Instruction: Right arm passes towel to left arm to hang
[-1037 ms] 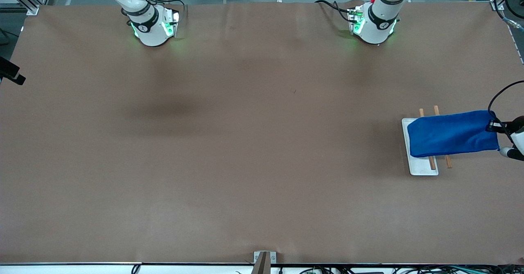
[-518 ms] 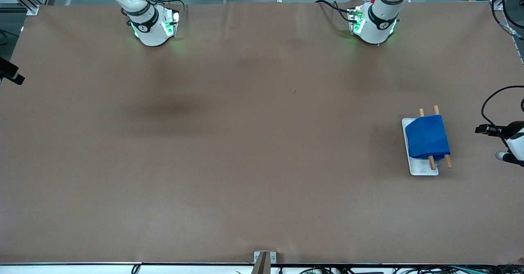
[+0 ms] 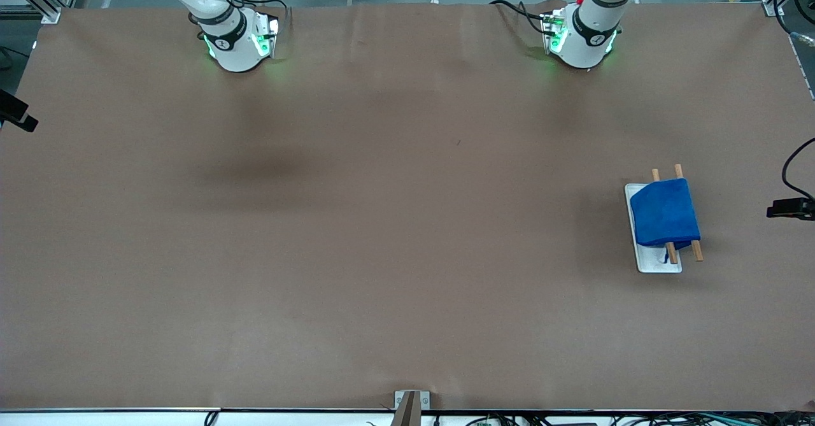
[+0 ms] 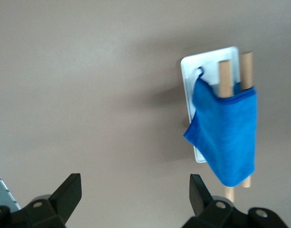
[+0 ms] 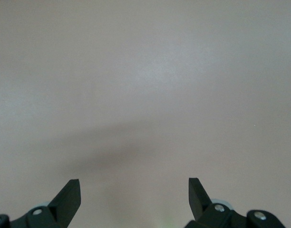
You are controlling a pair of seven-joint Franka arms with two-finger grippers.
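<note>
Over two wooden rods (image 3: pixel 675 251) hangs the towel (image 3: pixel 664 213), left gripper (image 4: pixel 133 190) empty.

Only the towel (image 3: pixel 665 213) draped over its rack (image 3: pixel 656 262) obstructs the bare table (image 3: pixel 382 222).

Left arm's black two-finger gripper (image 3: pixel 791 209) cut off at right frame edge. Two wooden dowels (image 3: pixel 697 251) mostly hidden under bright blue microfibre towel (image 3: pixel 664 214). Right gripper partly in front view.
</note>
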